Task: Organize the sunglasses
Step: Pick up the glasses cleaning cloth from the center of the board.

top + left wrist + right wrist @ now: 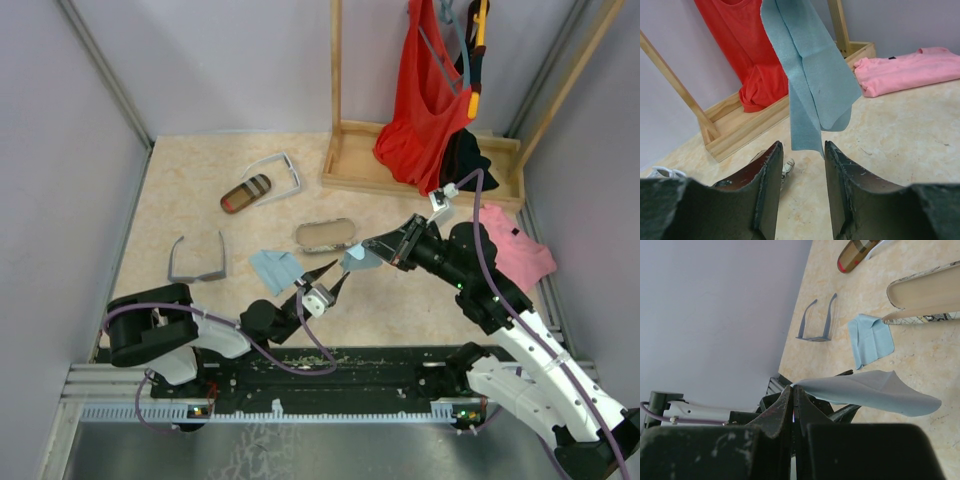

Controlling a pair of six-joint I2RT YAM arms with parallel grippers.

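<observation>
A light blue cloth hangs off the table from one corner, and my right gripper is shut on that corner. My left gripper stands open just under it. In the left wrist view the cloth has its lower edge right at the tips of the parted fingers, not pinched. The grey-framed sunglasses lie unfolded at the left of the table. The white-framed sunglasses lie farther back, beside a brown-striped case.
A second blue cloth lies flat left of my left gripper. An open grey-patterned case sits behind the grippers. At the back right stand a wooden rack and a hanging red garment. A pink garment lies at the right.
</observation>
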